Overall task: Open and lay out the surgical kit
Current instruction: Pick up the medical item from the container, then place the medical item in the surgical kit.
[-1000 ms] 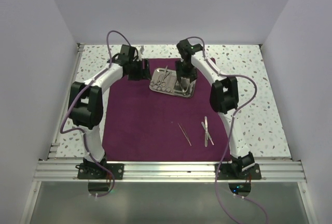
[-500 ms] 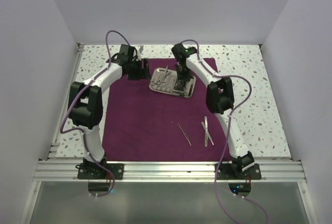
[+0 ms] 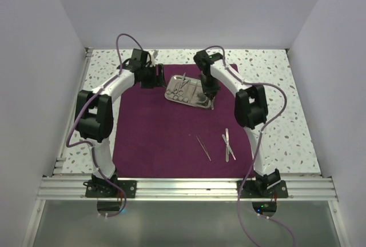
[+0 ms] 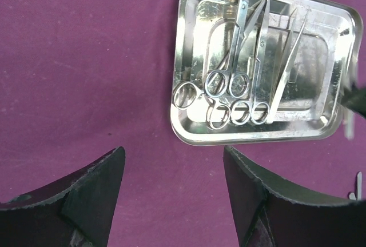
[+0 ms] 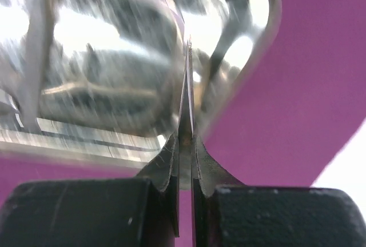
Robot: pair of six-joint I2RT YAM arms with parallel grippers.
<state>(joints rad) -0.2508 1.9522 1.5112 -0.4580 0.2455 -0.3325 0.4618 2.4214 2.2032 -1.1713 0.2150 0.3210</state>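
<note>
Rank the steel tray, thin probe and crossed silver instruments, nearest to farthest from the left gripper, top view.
1. Steel tray, just right of the left gripper.
2. Thin probe, mid-cloth.
3. Crossed silver instruments, right of the probe.

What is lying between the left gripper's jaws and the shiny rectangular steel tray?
Only bare dark purple cloth. In the left wrist view, nothing else lies between the open left gripper and the shiny rectangular steel tray.
</note>
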